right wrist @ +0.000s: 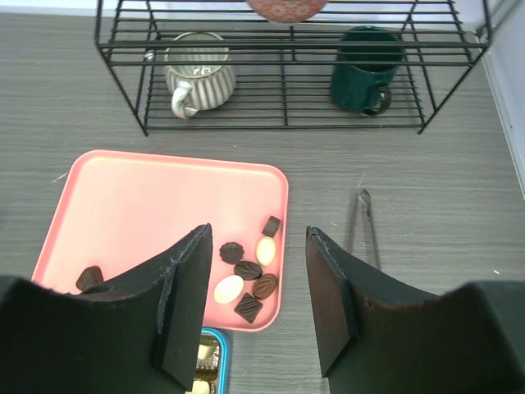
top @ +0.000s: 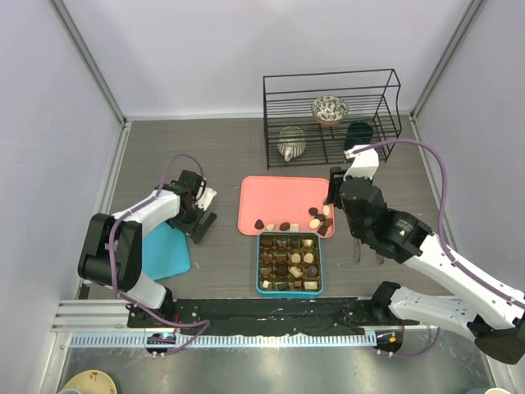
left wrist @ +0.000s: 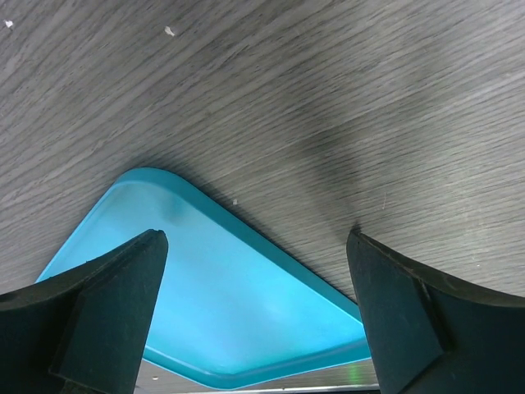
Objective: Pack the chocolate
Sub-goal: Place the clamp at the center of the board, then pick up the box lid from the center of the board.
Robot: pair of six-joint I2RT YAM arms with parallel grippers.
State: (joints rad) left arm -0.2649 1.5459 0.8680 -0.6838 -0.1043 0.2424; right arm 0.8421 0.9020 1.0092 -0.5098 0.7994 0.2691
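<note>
- Here, loose chocolate (right wrist: 246, 283) clusters in the lower right corner of the pink tray (right wrist: 148, 205), its oval pieces lying at mixed angles.
- One dark piece at lower left is half hidden behind a finger.
- Pieces are ridged, smooth or square.
- The right gripper (right wrist: 257, 234) is half open above them; the left gripper (left wrist: 254, 238) is spread over a smooth teal lid (left wrist: 221, 304).

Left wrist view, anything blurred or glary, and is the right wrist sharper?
Left wrist: table grain looks smeared, a soft shadow crosses it, the teal tray has a pale sheen. Right wrist: chocolates on the pink tray are crisp.
</note>
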